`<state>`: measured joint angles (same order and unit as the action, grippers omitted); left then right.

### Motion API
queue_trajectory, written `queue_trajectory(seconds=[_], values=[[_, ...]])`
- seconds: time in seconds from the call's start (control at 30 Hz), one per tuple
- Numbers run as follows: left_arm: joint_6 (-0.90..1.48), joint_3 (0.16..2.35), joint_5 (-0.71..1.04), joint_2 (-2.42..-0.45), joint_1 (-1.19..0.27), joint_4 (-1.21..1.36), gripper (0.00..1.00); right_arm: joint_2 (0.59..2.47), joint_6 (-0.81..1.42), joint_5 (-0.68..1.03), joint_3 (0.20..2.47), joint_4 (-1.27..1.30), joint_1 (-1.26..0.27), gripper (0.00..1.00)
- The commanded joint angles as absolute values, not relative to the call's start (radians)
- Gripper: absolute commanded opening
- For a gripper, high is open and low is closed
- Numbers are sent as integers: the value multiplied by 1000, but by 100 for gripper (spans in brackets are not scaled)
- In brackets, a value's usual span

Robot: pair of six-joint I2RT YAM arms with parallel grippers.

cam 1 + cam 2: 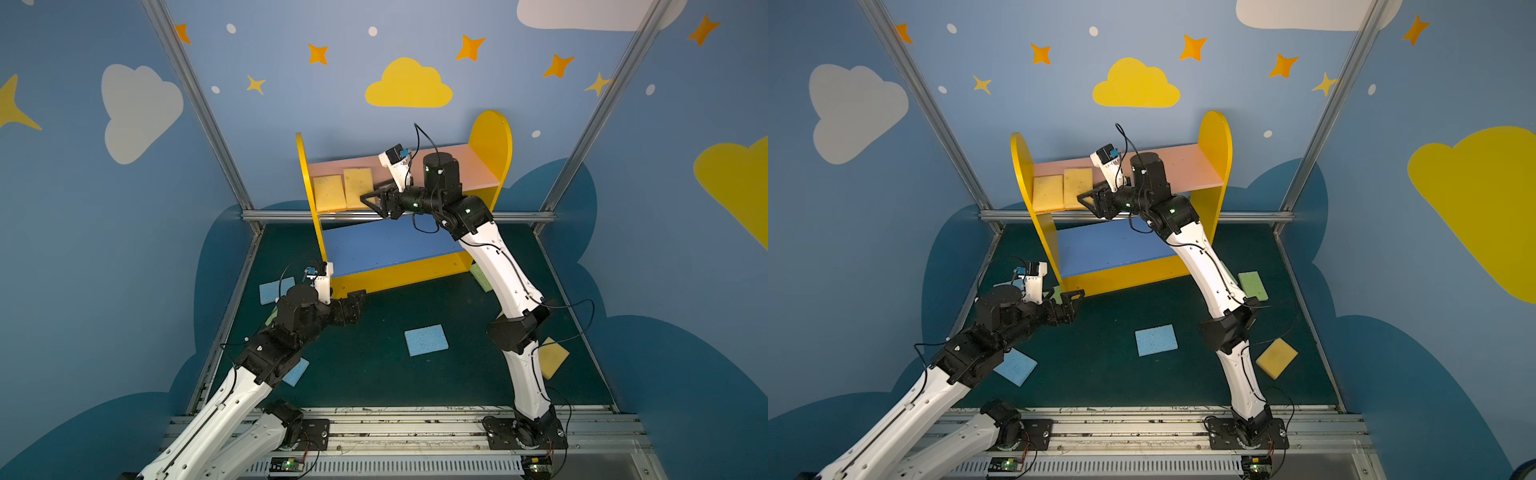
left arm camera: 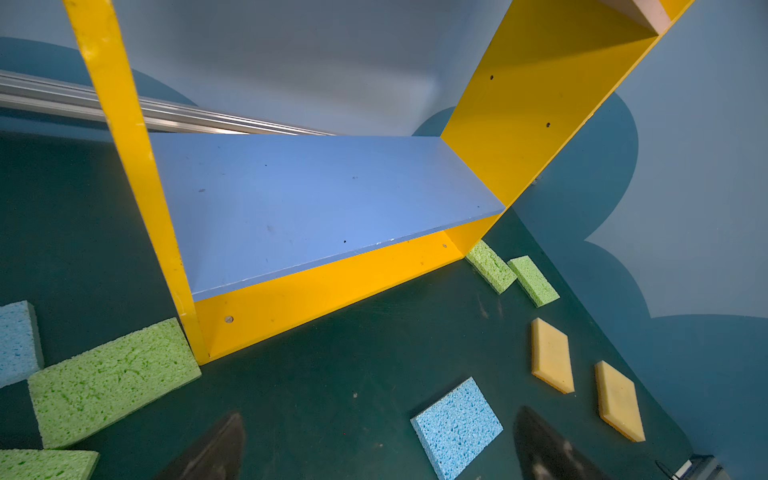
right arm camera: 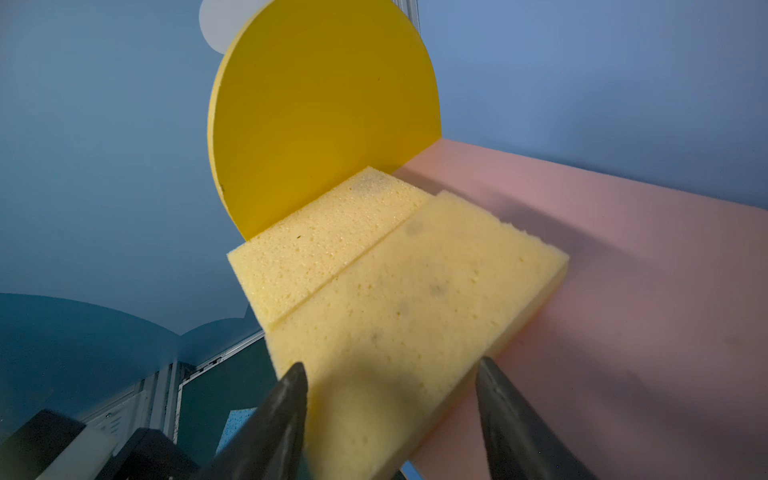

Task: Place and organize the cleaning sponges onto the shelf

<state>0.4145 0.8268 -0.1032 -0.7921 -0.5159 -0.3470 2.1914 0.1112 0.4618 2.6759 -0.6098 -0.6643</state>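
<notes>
I'm straddling a yellow sponge (image 3: pixel 415 291) with the right gripper (image 3: pixel 390 365) on the pink board (image 1: pixel 469 166) of the shelf (image 1: pixel 492 137), touching a second sponge (image 3: pixel 324 237). Whether it's pinching or loose, I can't tell. The left gripper (image 2: pixel 380 415) is hovering spread and empty by the shelf's base.

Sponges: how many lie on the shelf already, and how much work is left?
Done: two yellow sponges lie side by side on the pink board. In hand: the right gripper straddles one's near end; grip or release is unclear. Left: on the floor, two more yellow ones, three blue sponges and four green sponges; the blue board is bare and the open left gripper is empty.
</notes>
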Motion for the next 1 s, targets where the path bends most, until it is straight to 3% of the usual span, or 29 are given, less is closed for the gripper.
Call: queue_trajectory(seconds=[0.0,0.33,0.97], values=[[401,855,-95,-794,-511,-350,100,2235,176,470,2669,-677,-631,68],[402,861,-89,-802,-511,-344,100,2238,247,587,2669,-603,-611,76],[419,835,-83,-786,-511,-341,100,2283,305,630,2672,-562,-648,72]])
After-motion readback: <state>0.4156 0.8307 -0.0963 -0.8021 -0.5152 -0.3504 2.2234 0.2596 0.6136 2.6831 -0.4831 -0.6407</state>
